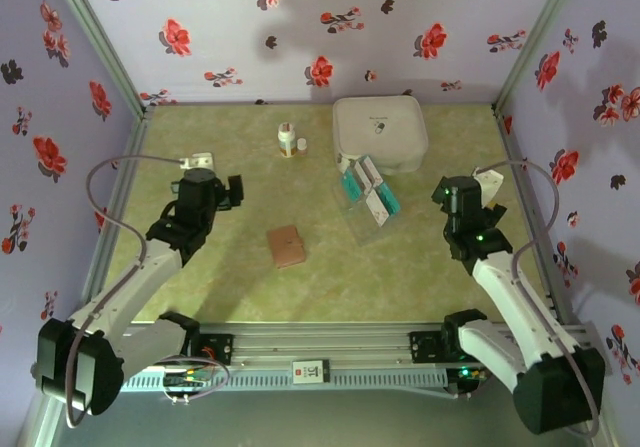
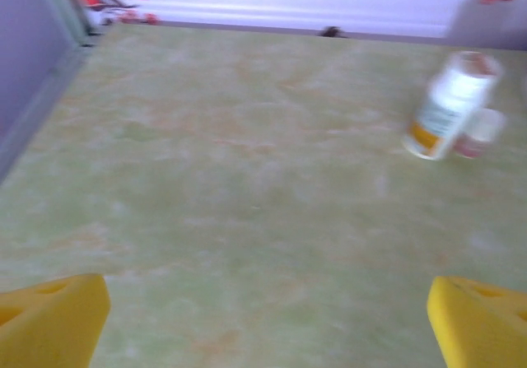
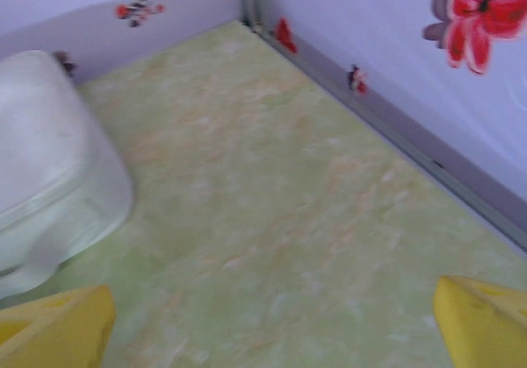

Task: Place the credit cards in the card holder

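Tan card holder (image 1: 287,246) lying folded on table (image 1: 200,287), off to right of your left gripper (image 1: 234,191) and toward near edge, not touching it. Credit cards (image 1: 367,192) sitting in loose cluster left of your right gripper (image 1: 489,189), well apart from it, beside white box (image 1: 380,132). Both grippers standing wide, carrying nothing; left one facing bottle (image 2: 449,104). No card showing in holder. Judging whole job undone: you are facing opening, picking and inserting.

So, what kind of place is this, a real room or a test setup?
Probably a robot test cell: flowered panels on a metal frame close in a green tabletop, and a left arm and right arm are bolted to a rail at its near edge.
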